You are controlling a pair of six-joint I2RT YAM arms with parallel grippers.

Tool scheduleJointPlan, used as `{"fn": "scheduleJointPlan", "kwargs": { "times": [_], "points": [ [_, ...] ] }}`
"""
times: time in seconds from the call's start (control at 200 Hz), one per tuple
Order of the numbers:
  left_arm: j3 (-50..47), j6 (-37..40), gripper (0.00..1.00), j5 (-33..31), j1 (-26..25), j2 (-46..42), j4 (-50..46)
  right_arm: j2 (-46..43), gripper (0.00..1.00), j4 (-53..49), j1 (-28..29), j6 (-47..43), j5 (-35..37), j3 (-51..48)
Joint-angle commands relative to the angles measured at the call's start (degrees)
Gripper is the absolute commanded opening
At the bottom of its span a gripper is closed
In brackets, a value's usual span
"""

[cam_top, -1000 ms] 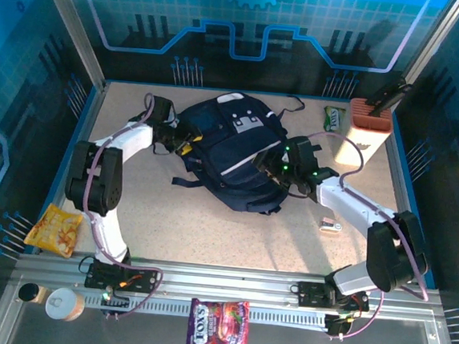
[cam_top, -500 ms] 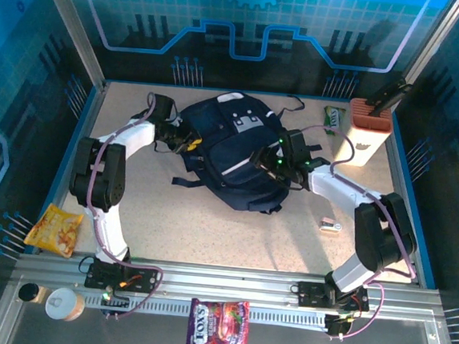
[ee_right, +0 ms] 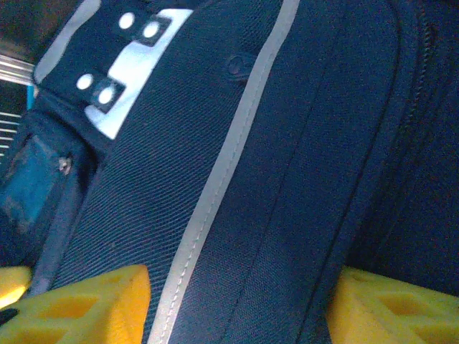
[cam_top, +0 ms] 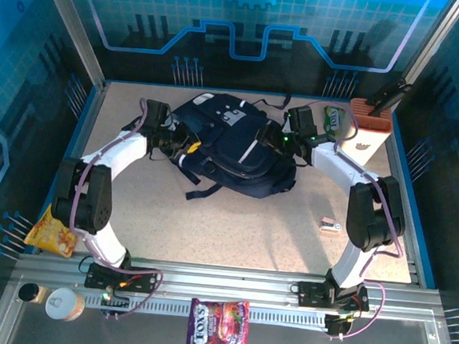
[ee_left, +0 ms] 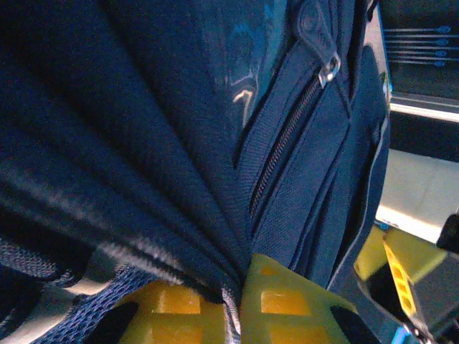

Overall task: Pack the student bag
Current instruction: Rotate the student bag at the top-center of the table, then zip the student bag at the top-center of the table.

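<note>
Navy fabric, thin white stripes: the student bag (cam_top: 236,144) lies flat on the speckled table (cam_top: 209,226), upper centre of the overhead frame, btwn the two arms, black straps (cam_top: 198,187) trailing toward lower left.

Left gripper (cam_top: 185,146) is at the bag's left edge. In its wrist view the yellow pads (ee_left: 287,301) are pinched together on a gathered fold of cloth, which fans out in pleats above them. Right gripper (cam_top: 268,139) is on the bag's right side. Its wrist view has one yellow pad at each lower corner, jaws wide, w/ a broad panel, a white stripe (ee_right: 215,193) and a pale grey buckle patch (ee_right: 136,79) spanning btwn them. It just straddles, not squeezes.

Handling, my read: soft and floppy, so it bunches and sags rather than moving as one piece. Looks slack and prob light. A fabric pinch may slip or only drag a layer, so seams, straps or the zip edge are surer holds.

Containers: the zip (ee_left: 283,154) in the left wrist view looks closed along the stretch visible, so the bag's contents are hidden. Tall cream box w/ ribbed terracotta top (cam_top: 363,134) sits upper right, contents unclear. Lidded cup (cam_top: 65,303) sits lower left, shut.

Loose items: orange snack packet (cam_top: 54,229) at left edge, purple sweets bag (cam_top: 217,326) on the bottom rail, green packet (cam_top: 333,117) by the box.
</note>
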Motion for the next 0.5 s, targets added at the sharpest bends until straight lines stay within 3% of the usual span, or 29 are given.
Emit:
{"fn": "scheduleJointPlan", "kwargs": {
  "times": [0.0, 0.225, 0.335, 0.495],
  "points": [
    [-3.23, -3.69, 0.0, 4.76, -2.72, -3.07, 4.87, -0.35, 0.68, -1.85, -0.98, -5.45, 2.15, 2.07],
    [-6.58, -10.0, 0.0, 1.75, -4.36, -4.2, 9.79, -10.88, 0.72, -15.59, 0.89, -7.23, 13.45, 0.65],
    [-6.94, -11.91, 0.0, 1.41, -4.86, -4.71, 11.07, -16.44, 0.7, -19.1, 6.22, -4.25, 18.56, -2.55],
    [-7.41, -13.83, 0.0, 0.7, -5.29, -5.81, 12.45, -18.77, 0.63, -19.02, 16.83, 7.72, 21.76, -5.75]
  ]
}}
